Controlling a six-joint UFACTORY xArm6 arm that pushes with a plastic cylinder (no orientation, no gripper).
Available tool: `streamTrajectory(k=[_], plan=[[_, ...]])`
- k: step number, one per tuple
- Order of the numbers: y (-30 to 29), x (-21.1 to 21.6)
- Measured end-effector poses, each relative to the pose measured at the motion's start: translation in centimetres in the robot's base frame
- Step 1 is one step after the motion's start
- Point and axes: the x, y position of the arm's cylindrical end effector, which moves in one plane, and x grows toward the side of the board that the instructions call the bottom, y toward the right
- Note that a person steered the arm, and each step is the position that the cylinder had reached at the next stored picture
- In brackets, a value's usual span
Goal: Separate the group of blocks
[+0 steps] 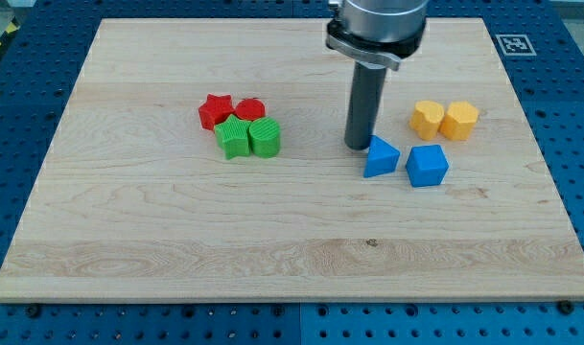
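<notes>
A tight group sits left of centre: a red star block [214,109], a red block [249,110], a green star block [234,137] and a green cylinder-like block [266,138], all touching. My tip [358,145] stands right of this group, just at the upper left of a blue triangular block [380,157]. A blue cube-like block [427,165] lies a little to the right of the triangular one. Two yellow blocks touch each other at the right: a yellow heart-shaped block [427,119] and a yellow hexagonal block [459,120].
The blocks lie on a light wooden board [128,240] set on a blue perforated table. A black-and-white marker [513,43] is at the board's top right corner. The arm's grey body [378,24] hangs over the view's top centre.
</notes>
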Motion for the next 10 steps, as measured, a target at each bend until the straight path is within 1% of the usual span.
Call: streamTrajectory(k=[1,2,3,4,5,6,7,8,9,10], plan=[[1.8,0.8],[1.8,0.7],[1.4,-0.9],[-2.8,-1.6],[-4.4,-2.5],[-7.0,-2.6],[-11.7,-2.5],[-14.8,-2.5],[-16.0,-2.5],[-18.4,-2.4]])
